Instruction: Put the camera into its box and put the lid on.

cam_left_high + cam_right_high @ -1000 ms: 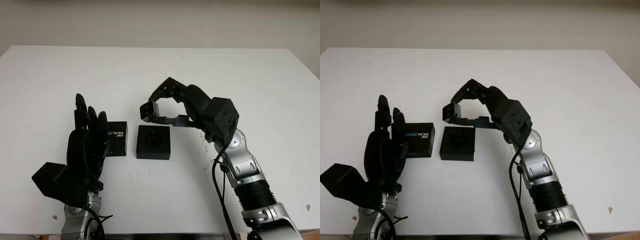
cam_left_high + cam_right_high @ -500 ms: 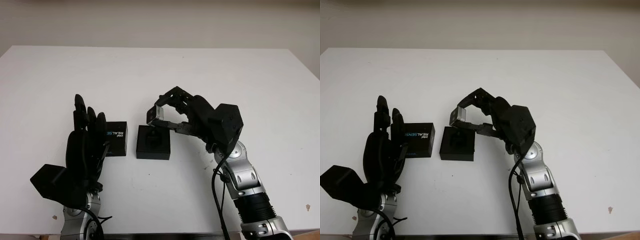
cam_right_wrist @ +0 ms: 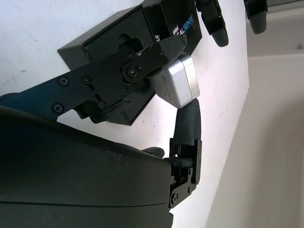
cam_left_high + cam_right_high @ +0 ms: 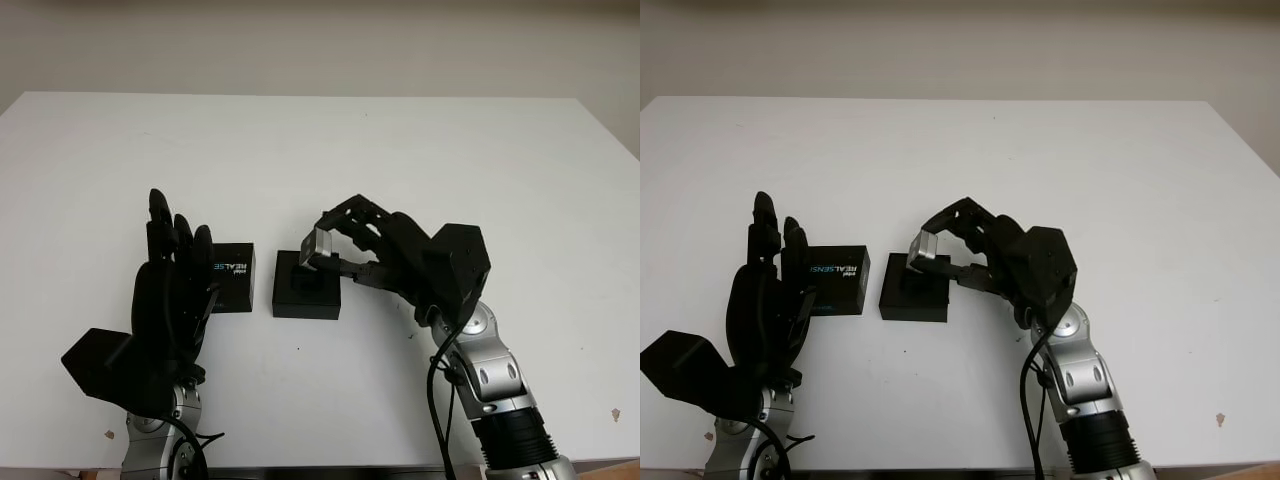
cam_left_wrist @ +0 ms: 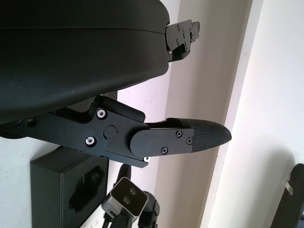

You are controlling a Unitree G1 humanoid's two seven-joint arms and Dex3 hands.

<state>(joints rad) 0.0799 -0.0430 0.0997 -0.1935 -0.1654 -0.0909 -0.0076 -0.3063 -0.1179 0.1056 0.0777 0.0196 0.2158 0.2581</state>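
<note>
The right hand (image 4: 375, 250), gripping the camera (image 4: 318, 246), has lowered over the box (image 4: 307, 285); insertion seems imminent. The left hand (image 4: 170, 300) is open beside the lid (image 4: 232, 277).

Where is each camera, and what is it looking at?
Left eye view: on the head, looking down at the table; both arms rise from below.
Right eye view: beside it, same scene; right hand holds the camera over the box.
Left wrist view: by the open left hand, facing the box.
Right wrist view: by the right hand, facing the camera and lid.
All views share the box.
</note>
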